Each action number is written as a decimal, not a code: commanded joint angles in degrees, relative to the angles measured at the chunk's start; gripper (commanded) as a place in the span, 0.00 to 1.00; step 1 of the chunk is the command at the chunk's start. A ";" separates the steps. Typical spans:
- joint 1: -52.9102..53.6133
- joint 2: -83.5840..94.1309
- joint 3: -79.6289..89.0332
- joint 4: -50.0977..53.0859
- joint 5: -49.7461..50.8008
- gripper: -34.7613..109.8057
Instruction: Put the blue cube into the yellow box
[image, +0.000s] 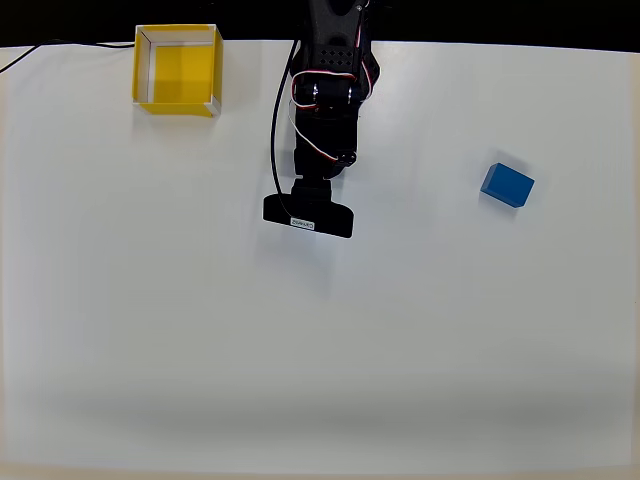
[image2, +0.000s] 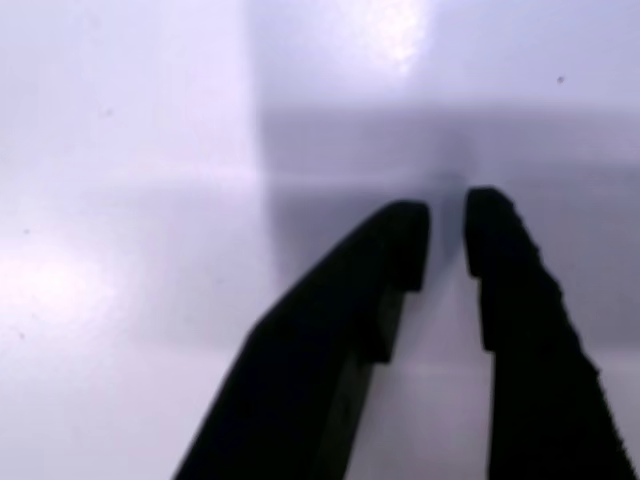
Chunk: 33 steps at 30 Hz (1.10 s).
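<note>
The blue cube (image: 507, 184) lies on the white table at the right of the overhead view, well away from my black arm (image: 325, 110). At the far left corner stands the yellow box (image: 178, 69), open-topped and with nothing in it. My arm reaches in from the top middle, between the two, and its black wrist block (image: 308, 217) hides the fingers from above. In the wrist view my gripper (image2: 447, 215) hangs over bare table. Its dark fingers are almost together, only a narrow slit separates the tips, and nothing is held between them.
A black cable (image: 60, 46) runs along the table's far left edge behind the box. The white table (image: 320, 350) stretches wide toward the near side.
</note>
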 joint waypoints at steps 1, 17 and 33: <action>-3.87 1.32 1.49 0.70 2.90 0.25; -4.22 1.32 -7.73 2.20 0.00 0.32; -29.79 -36.83 -56.16 -6.24 8.09 0.47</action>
